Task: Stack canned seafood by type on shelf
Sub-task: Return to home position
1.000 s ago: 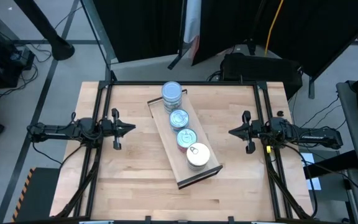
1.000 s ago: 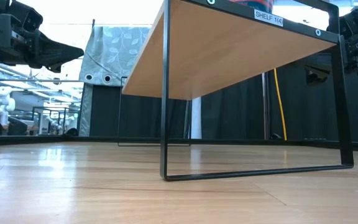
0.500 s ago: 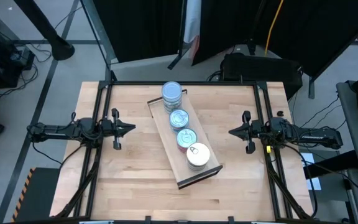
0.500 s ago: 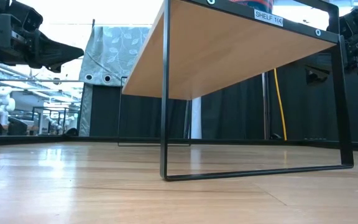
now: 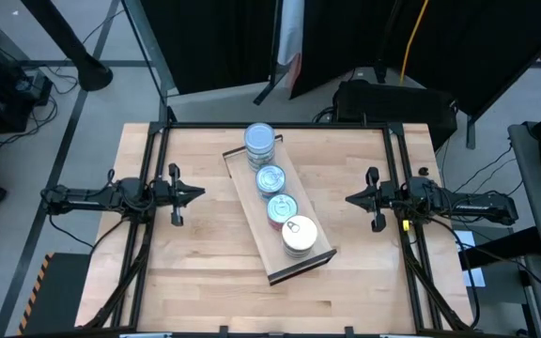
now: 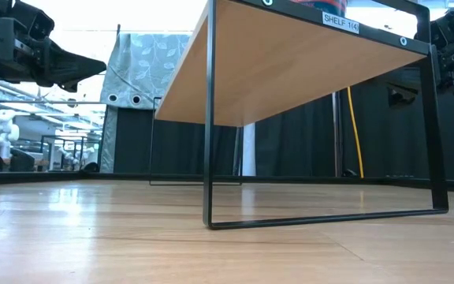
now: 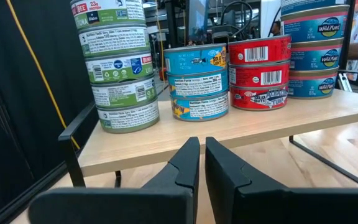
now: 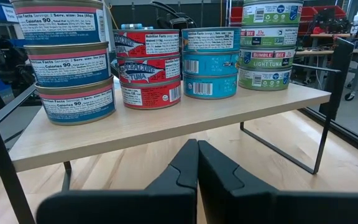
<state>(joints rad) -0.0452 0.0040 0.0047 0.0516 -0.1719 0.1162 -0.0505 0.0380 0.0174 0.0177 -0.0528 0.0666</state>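
- The left tool (image 5: 195,195) hangs over the left part of the desk (image 5: 205,277). It points toward the middle, well apart from the shelf. Its two dark fingers (image 7: 188,163) stand closed, with only a thin slit between them and nothing held.
- The shelf (image 5: 301,267) stands in the middle of the desk, set at a slant, with its far end to the left and its near end to the right. It is a light-wood board with dark rims, raised on thin black legs (image 6: 209,158).
- Four stacks of tins stand in a row along the shelf, each close beside the next.
- At the far end is the green-label stack (image 7: 118,68), the tallest, with at least five tins.
- Next along is the teal stack (image 7: 196,81), three tins high.
- Just beside it is the red stack (image 7: 260,73), also three tins high.
- At the near end is the dark-blue stack (image 7: 312,59), with at least three tins. From above, its top tin is cream with a pull tab.
- Past that last stack, the near end of the board is bare wood.
- The right tool (image 5: 353,199) hangs over the right part of the desk. It faces the shelf from the other side, well apart from it. Its fingers (image 8: 185,163) are pressed together and carry nothing.
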